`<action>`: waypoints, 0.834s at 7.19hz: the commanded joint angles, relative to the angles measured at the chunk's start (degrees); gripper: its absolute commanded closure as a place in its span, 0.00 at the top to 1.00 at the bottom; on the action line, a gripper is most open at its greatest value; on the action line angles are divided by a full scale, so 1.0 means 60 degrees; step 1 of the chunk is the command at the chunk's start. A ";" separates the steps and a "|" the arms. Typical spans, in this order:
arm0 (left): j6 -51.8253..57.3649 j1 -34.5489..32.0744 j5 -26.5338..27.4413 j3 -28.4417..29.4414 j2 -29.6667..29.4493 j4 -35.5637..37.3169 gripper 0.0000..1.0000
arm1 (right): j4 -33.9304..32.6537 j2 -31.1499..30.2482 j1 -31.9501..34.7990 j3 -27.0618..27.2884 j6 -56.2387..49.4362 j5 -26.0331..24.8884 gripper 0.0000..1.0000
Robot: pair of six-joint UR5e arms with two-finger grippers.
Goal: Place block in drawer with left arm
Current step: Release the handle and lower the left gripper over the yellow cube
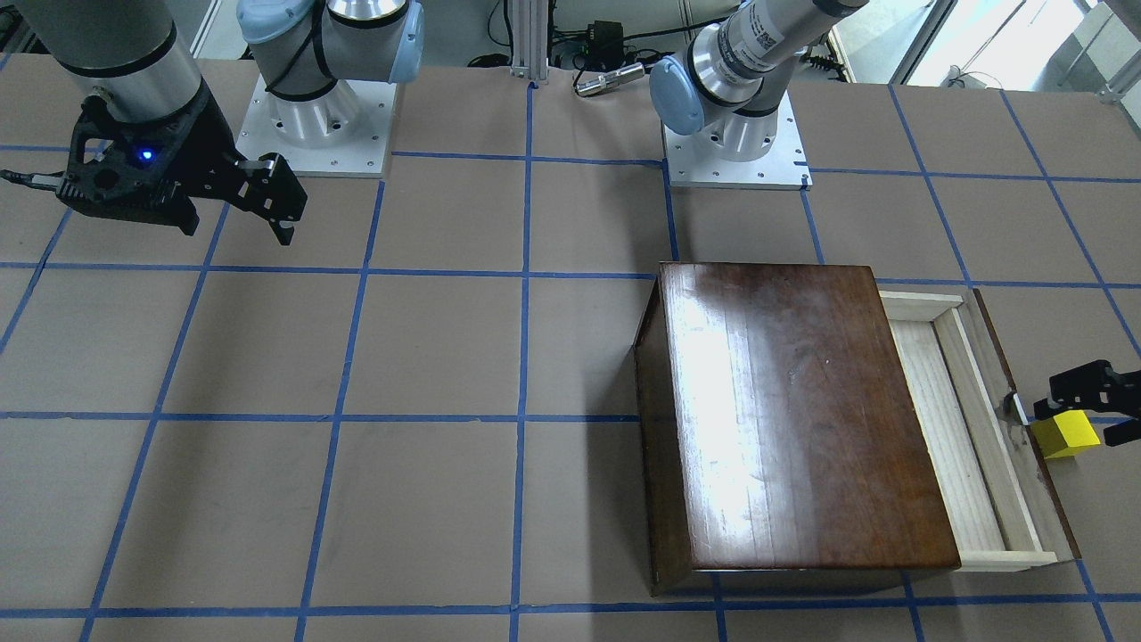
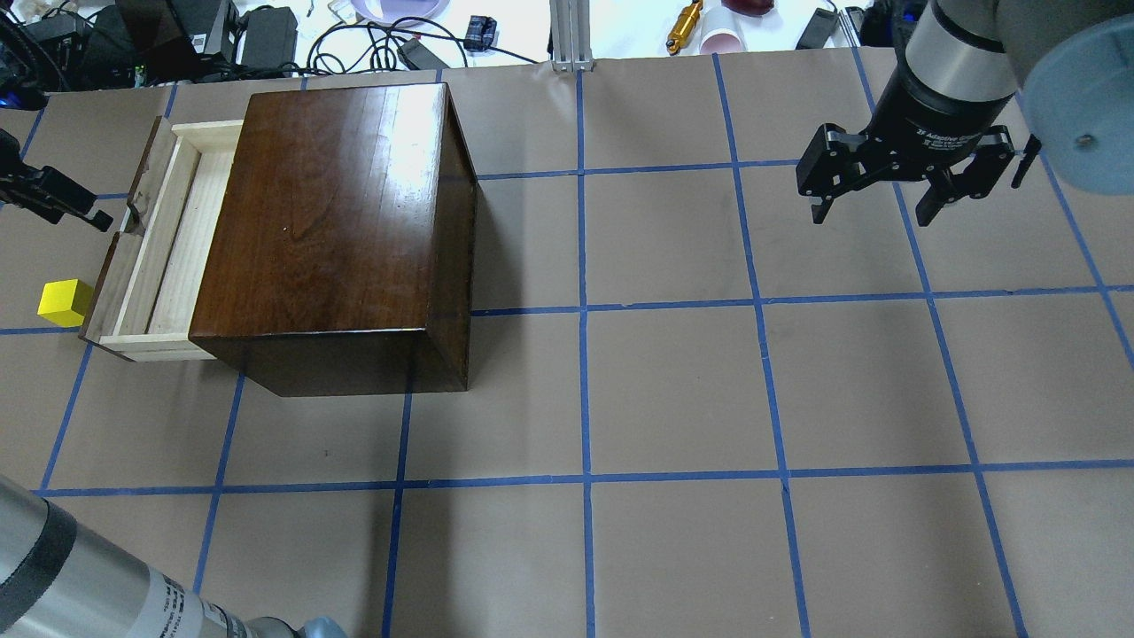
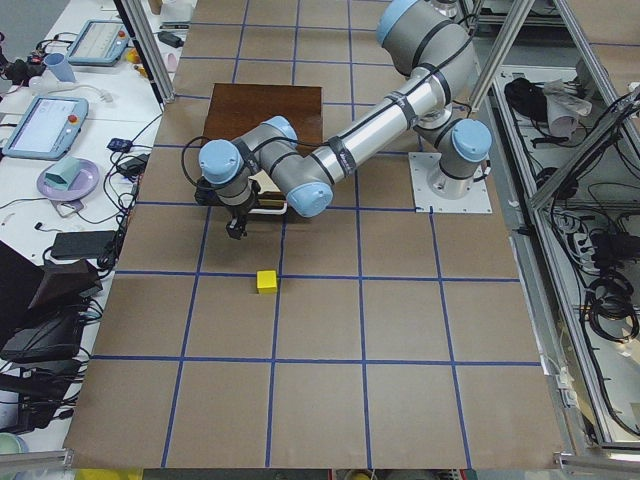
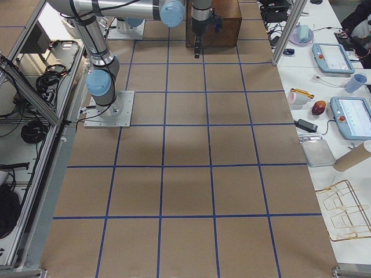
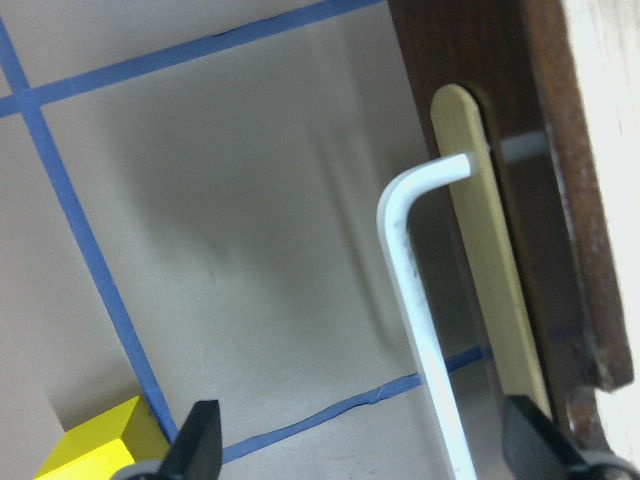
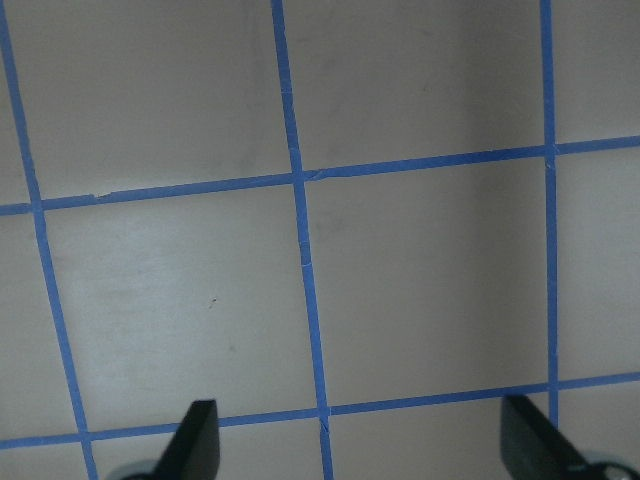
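The yellow block sits on the table just outside the drawer's dark front panel; it also shows in the front view and at the bottom left of the left wrist view. The drawer is pulled out of the dark-brown box, and its pale-wood tray is empty. My left gripper is open and hovers by the drawer's metal pull, apart from the block. My right gripper is open and empty, above bare table far to the right.
The table is brown with a blue tape grid. Both arm bases stand on plates at the robot's side. Cables, cups and gear lie past the far edge. The box takes up the left half's far part.
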 commanded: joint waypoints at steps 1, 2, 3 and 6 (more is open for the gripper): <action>-0.0014 0.0652 0.0296 0.0651 -0.0097 0.0016 1.00 | 0.0000 0.0000 0.0000 0.0012 0.0000 0.0000 1.00; -0.0130 0.0843 0.0545 0.0916 -0.0273 0.0118 1.00 | 0.0000 0.0000 0.0000 -0.0003 0.0000 0.0000 1.00; -0.1015 0.0947 0.0591 0.0948 -0.0448 0.0133 1.00 | 0.0000 0.0000 0.0000 -0.0003 0.0000 0.0000 1.00; -0.2326 0.0948 0.0665 0.0846 -0.1165 0.0659 1.00 | 0.0000 0.0000 0.0000 -0.0003 0.0000 0.0000 1.00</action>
